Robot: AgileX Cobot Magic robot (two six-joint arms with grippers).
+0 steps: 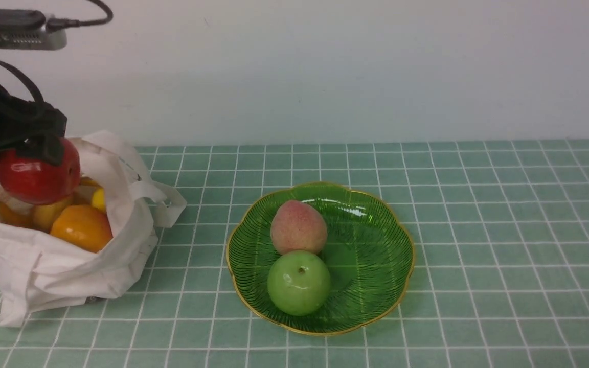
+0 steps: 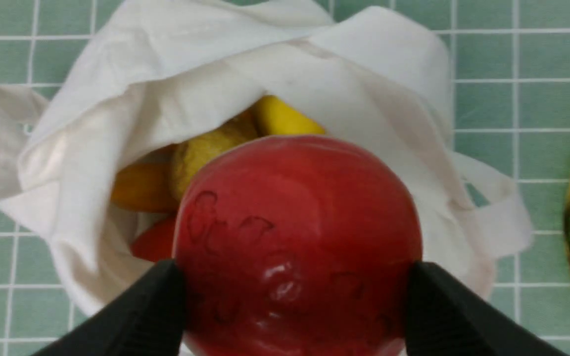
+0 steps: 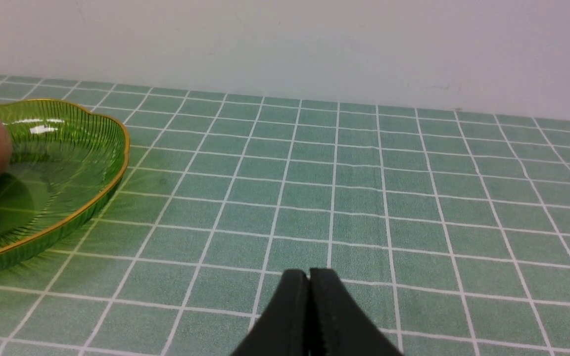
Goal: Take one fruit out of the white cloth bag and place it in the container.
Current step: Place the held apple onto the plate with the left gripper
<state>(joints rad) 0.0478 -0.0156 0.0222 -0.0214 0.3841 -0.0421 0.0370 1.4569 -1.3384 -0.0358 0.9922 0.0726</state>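
Note:
My left gripper (image 1: 36,158) is shut on the glossy red apple (image 1: 38,176), which hangs just above the open mouth of the white cloth bag (image 1: 69,266) at the left. In the left wrist view the red apple (image 2: 297,237) fills the space between the two black fingers (image 2: 151,306), with the white cloth bag (image 2: 131,109) below it. The green glass dish (image 1: 376,255) with its gold rim sits at the table's middle. My right gripper (image 3: 309,277) is shut on nothing, low over the tablecloth to the right of the green dish (image 3: 67,148).
Orange and yellow fruit (image 1: 82,225) lie inside the bag. A pink-green peach (image 1: 298,227) and a green apple (image 1: 298,282) sit in the dish's left half. A white wall runs along the back of the checked green tablecloth (image 1: 504,245).

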